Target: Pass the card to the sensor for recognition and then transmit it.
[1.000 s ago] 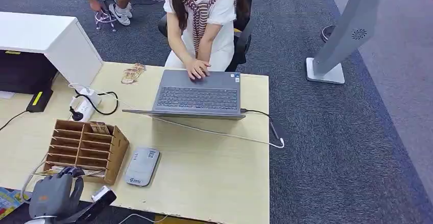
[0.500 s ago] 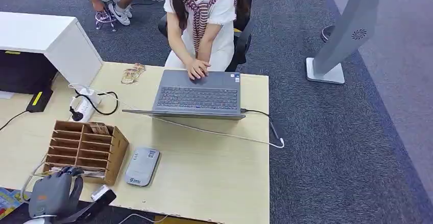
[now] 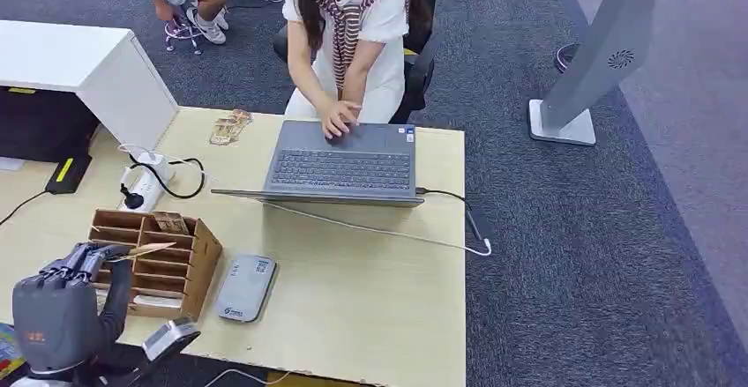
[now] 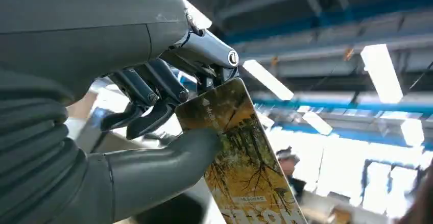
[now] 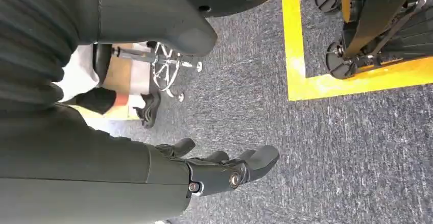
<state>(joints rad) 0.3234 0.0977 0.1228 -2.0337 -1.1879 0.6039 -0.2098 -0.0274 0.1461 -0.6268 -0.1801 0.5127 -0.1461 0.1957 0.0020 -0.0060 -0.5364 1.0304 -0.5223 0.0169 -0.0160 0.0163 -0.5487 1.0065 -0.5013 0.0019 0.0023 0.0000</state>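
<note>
My left hand is raised over the table's near left corner and pinches a card by its end, seen edge-on above the wooden slotted card box. Close up in the left wrist view, the card has a golden tree picture and sits between thumb and fingers of my left hand. The grey flat sensor lies on the table just right of the box. My right hand hangs low over the carpet, holding nothing, fingers slightly curled apart.
A person sits across the wooden table with a hand on an open laptop. A white cable crosses the table. A power strip and white cabinet stand at the left. A grey stand is on the carpet at the right.
My left hand has lifted from the front of the box and turned, drawing the card out of it; the card now sticks out above the box. The person barely moved.
</note>
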